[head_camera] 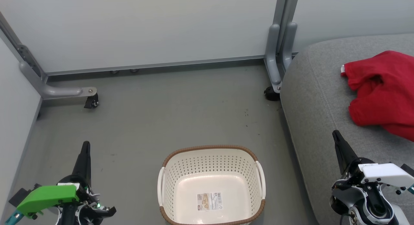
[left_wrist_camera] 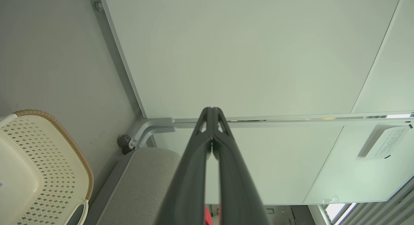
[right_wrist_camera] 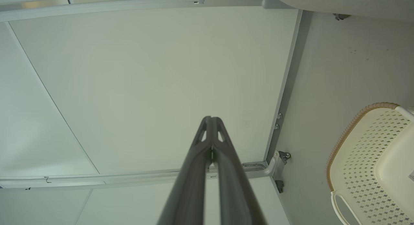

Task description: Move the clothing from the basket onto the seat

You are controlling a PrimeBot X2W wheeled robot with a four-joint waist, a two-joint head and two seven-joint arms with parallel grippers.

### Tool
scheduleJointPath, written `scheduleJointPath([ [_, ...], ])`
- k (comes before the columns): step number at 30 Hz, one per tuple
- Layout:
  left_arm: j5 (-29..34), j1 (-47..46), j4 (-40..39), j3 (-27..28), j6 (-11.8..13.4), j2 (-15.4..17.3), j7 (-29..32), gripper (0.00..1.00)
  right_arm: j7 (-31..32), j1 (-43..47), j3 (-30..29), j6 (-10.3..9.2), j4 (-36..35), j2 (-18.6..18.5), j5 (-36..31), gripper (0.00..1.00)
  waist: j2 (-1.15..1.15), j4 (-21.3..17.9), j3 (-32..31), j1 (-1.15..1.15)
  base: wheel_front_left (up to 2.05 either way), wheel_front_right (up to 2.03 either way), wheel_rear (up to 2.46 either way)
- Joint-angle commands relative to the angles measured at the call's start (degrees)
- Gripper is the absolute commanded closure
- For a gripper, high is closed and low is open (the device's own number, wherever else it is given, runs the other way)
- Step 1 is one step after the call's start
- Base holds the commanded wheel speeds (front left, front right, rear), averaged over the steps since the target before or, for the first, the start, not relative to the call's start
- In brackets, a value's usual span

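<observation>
The cream basket [head_camera: 212, 160] with a brown rim stands on the floor at the bottom centre, holding nothing but its paper label [head_camera: 209, 201]. Red clothing [head_camera: 378, 89] lies bunched on the grey seat [head_camera: 317, 99] at the right. My left gripper [head_camera: 85, 147] is shut at the lower left, left of the basket, holding nothing. My right gripper [head_camera: 336, 136] is shut at the lower right, above the seat's front part, holding nothing. The basket [left_wrist_camera: 38, 166] and seat [left_wrist_camera: 145, 179] show in the left wrist view behind the closed fingers [left_wrist_camera: 212, 113]; the basket [right_wrist_camera: 368, 160] shows beside the closed fingers [right_wrist_camera: 211, 121].
Pale partition panels [head_camera: 145, 27] stand behind on grey metal legs with castors [head_camera: 91, 102], another castor [head_camera: 270, 94] by the seat's corner. A side panel [head_camera: 13, 105] closes the left. Grey floor [head_camera: 181, 108] spreads between the basket and the panels.
</observation>
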Motion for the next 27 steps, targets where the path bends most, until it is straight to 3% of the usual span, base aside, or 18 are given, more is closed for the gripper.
scheduleJointPath([
  [1, 0.16, -0.63, 0.03, 0.3, -0.35, 0.15, 0.18, 1.0, 0.26, -0.4, -0.22, 0.02, 0.15, 0.17, -0.26, 1.0, 0.0, 0.0, 0.0, 0.0, 0.0, 0.0, 0.0],
  [27, 0.32, -0.66, 0.03, 0.43, -0.35, 0.04, 0.23, 1.0, 0.53, -0.45, -0.54, 0.02, 0.17, 0.35, -0.51, 1.0, 0.0, 0.0, 0.0, 0.0, 0.0, 0.0, 0.0],
])
